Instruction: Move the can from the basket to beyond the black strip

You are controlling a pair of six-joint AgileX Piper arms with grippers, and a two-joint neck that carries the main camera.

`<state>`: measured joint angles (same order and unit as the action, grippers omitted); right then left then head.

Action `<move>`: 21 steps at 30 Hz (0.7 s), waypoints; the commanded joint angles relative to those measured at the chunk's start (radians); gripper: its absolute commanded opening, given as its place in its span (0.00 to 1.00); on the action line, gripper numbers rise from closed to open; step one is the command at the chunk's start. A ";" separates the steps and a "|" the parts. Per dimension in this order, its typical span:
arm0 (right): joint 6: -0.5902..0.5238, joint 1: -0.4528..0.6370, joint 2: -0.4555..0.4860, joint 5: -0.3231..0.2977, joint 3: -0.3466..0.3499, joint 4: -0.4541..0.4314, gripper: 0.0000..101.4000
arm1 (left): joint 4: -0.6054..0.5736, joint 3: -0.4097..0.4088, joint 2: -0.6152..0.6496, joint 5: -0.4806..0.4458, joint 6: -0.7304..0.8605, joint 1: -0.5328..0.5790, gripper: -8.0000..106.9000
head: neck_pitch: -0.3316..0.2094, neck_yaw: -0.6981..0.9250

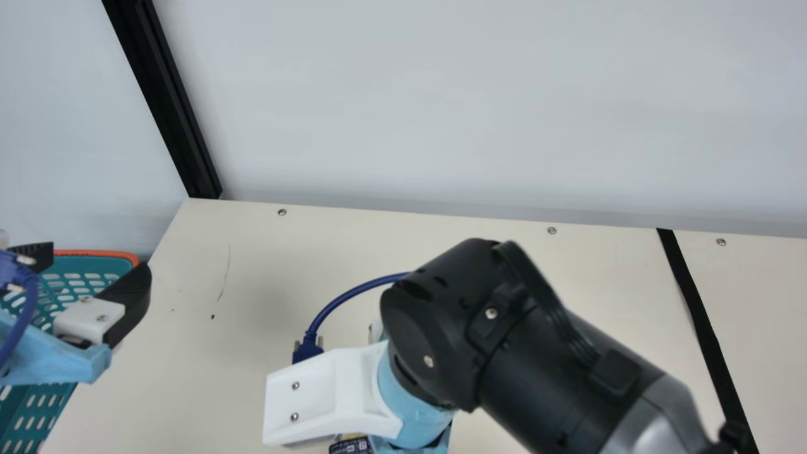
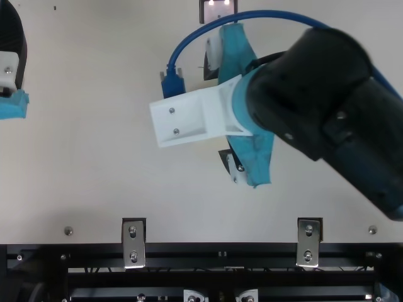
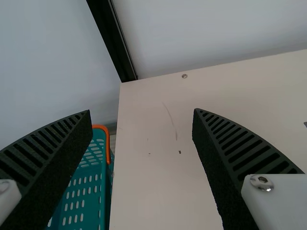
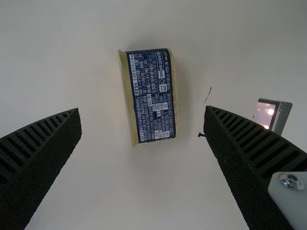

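While looking through the main view, see the left gripper (image 1: pixel 96 261) open beside the teal basket (image 1: pixel 88 284) at left, and the can (image 1: pixel 352 446) on the cream table (image 1: pixel 252 277) under the right arm (image 1: pixel 542 353), well left of the black strip (image 1: pixel 696 309). In the top view, find the right gripper (image 2: pixel 218 115) over the table, with fingers spread. In the left wrist view, notice both fingers wide apart, gripping nothing. In the right wrist view, see open fingers as well, with the can's dark-blue label and gold rims between, touching neither.
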<state>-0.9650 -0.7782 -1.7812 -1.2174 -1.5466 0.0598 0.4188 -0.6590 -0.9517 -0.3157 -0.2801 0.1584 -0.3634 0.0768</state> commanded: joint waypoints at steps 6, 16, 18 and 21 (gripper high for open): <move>-0.005 -0.013 -0.036 -0.003 -0.011 -0.034 1.00 | 0.000 0.000 0.000 0.000 0.000 0.000 0.85 | -0.003 -0.002; -0.019 -0.017 -0.099 -0.003 -0.047 -0.046 1.00 | 0.000 0.000 0.000 0.000 0.000 0.000 0.85 | -0.003 -0.002; -0.021 -0.016 -0.114 -0.003 -0.057 -0.046 1.00 | 0.000 0.000 0.000 0.000 0.000 0.000 0.85 | -0.003 -0.002; -0.023 -0.015 -0.135 -0.003 -0.071 -0.042 1.00 | 0.000 0.000 0.000 0.000 0.000 0.000 0.85 | -0.003 -0.002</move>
<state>-0.9876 -0.7934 -1.9108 -1.2190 -1.6142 0.0145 0.4188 -0.6590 -0.9517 -0.3157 -0.2801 0.1584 -0.3634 0.0768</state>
